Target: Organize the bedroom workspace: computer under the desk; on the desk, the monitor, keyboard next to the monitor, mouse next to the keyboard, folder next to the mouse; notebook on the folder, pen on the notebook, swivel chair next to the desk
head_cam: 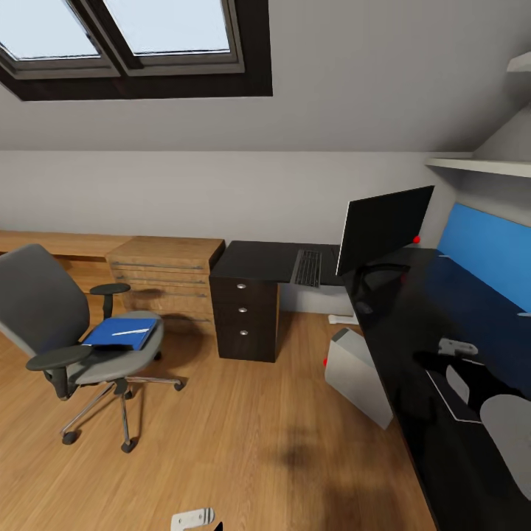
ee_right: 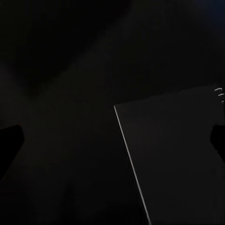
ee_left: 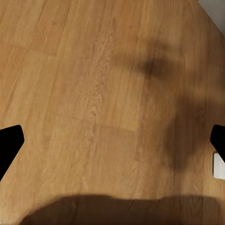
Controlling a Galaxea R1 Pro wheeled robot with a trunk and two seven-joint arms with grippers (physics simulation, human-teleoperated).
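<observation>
- Wooden plank floor [head_cam: 243, 435] spreads wide and bare between chair and desk, under a sloped grey ceiling with a dark-framed skylight [head_cam: 133, 44].
- Glossy black, the desk [head_cam: 413, 324] runs in an L: one wing along the far wall over a dark three-drawer unit [head_cam: 245, 318], the other down the right side against a blue wall panel [head_cam: 487, 258].
- Left of the drawer unit stands a light wooden cabinet [head_cam: 168, 274], touching it.
- At the left, well apart from the desk, sits the swivel chair [head_cam: 66, 332]; the folder [head_cam: 122, 332] lies on its seat with the pen [head_cam: 131, 332] on top.
- At the desk's corner stands the monitor [head_cam: 383, 227], the keyboard [head_cam: 308, 268] just left of it.
- On the floor beneath the right wing's edge is the computer [head_cam: 358, 376].
- On the near desktop lies a dark rectangular sheet [ee_right: 178, 159], perhaps the notebook.
- Over bare floor, the left gripper [ee_left: 112, 143] has its fingertips spread wide, grasping nothing.
- Over the dark desktop, the right gripper [ee_right: 112, 143] is likewise splayed and empty.
</observation>
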